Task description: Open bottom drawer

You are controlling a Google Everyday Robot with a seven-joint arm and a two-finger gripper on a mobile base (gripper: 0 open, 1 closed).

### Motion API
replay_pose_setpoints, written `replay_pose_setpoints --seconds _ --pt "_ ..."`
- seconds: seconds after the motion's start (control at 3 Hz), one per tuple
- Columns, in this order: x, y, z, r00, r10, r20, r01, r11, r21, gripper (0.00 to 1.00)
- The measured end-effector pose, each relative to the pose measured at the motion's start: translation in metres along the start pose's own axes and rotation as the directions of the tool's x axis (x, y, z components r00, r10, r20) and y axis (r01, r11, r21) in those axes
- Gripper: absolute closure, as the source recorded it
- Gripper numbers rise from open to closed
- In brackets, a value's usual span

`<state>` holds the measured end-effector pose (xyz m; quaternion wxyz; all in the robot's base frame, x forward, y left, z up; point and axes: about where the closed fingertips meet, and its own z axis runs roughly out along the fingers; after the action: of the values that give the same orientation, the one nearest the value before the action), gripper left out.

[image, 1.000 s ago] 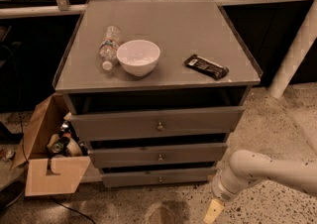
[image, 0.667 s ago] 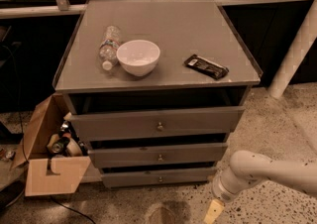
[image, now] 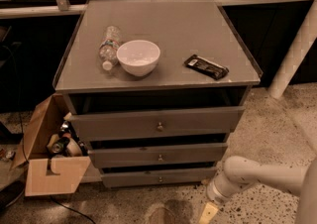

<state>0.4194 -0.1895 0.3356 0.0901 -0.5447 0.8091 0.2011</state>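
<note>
Bottom drawer (image: 131, 178): lowest, slimmest grey front under the table (image: 198, 25). Looks barely out, if at all. Faces the camera, long axis left-right, brass knob (image: 160, 179) at centre.
End effector (image: 208, 212): at floor level, right of the drawer and apart from it. Open or closed: cannot tell.
Risks: slipping off the small knob; catching the middle drawer (image: 124, 157) just above.

light: dim, warm | shadows: deep behind cabinet (image: 193, 25) | gripper (image: 208, 213): low right, perhaps shaded
</note>
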Motion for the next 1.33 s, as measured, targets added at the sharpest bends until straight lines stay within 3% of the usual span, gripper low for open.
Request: replay_pose_setpoints --seconds 0.33,1.0,1.33 --pt "-0.015 -0.035 0.036 0.999 -0.041 0.022 0.041 0.9991 -0.012 0.0" --pt "-0.016 -0.029 0.042 0.999 -0.046 0.016 0.046 0.9989 0.01 0.0" --pt "-0.018 -0.037 0.056 0.998 -0.055 0.021 0.054 0.9978 0.038 0.0"
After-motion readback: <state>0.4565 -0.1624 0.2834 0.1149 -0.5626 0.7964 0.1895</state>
